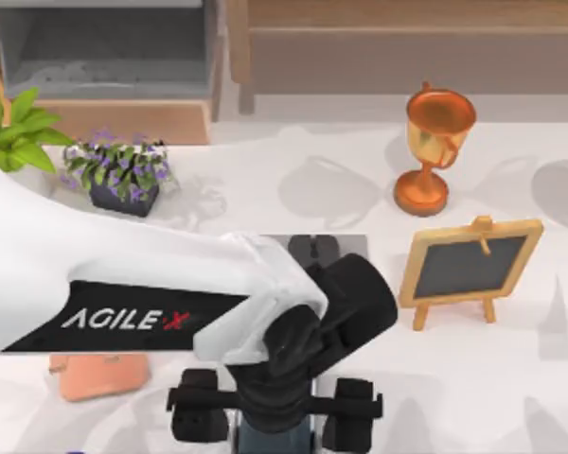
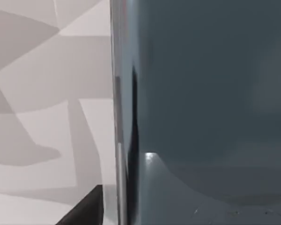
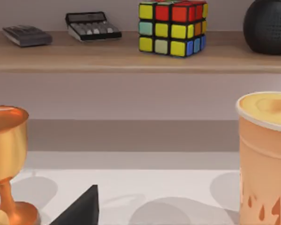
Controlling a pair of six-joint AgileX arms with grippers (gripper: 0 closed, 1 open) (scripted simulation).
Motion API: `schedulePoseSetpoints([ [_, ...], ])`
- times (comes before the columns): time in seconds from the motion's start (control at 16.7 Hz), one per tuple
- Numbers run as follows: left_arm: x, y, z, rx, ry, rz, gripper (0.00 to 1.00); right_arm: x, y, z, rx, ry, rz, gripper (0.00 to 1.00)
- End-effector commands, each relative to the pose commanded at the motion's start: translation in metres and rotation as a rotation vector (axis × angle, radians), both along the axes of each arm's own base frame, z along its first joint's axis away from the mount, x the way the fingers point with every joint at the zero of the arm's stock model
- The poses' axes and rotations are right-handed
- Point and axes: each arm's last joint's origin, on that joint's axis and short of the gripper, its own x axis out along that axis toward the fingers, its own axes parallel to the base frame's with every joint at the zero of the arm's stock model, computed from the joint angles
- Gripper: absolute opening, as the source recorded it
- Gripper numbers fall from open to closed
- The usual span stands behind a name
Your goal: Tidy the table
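Presently, item one: my left gripper point(image 1: 276, 409), at about six o'clock on the table point(image 1: 511, 378), pointing down with its two dark fingers point(image 1: 199, 409) spread wide either side of a blue-grey object point(image 1: 270, 437) at the top view's lower edge; whether the pads actually bear on it I cannot tell. In the left wrist view that blue-grey object point(image 2: 206, 112) looms as a smooth dark slab very close to the lens, one finger tip point(image 2: 86, 211) showing low beside it over pale tabletop. Item two, just behind the wrist toward the centre: a small grey mat point(image 1: 346, 244), largely under the arm. Item three, at seven o'clock: a salmon-coloured flat thing point(image 1: 104, 374), near the gripper. Item four, at ten o'clock: a purple-flowered planter point(image 1: 121, 175) and a green leafy plant point(image 1: 14, 132). Item five, at two o'clock: a copper trophy point(image 1: 434, 147), with a little easel chalkboard point(image 1: 469, 270) at three o'clock. Right arm parked; its wrist view takes in the trophy point(image 3: 7, 164), an orange paper cup point(image 3: 264, 159) and a shelf point(image 3: 131, 56) with a colour cube point(image 3: 172, 27). Hazards, in my judgement: closing off-centre could tip or skid the blue-grey object off the near edge; a wide sweep of the arm could clip the planter or chalkboard, both light and easily toppled.
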Motion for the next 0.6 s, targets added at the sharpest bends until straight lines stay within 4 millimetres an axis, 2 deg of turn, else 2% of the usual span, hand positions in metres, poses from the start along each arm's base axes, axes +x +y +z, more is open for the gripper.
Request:
schedulePoseSetpoints([
  [0.54, 0.0, 0.0, 0.0, 0.0, 0.0, 0.0, 0.02, 0.0, 0.0, 0.0, 0.0, 0.0, 0.0, 1.0],
  [0.6, 0.0, 0.0, 0.0, 0.0, 0.0, 0.0, 0.0, 0.0, 0.0, 0.0, 0.0, 0.0, 0.0, 1.0],
])
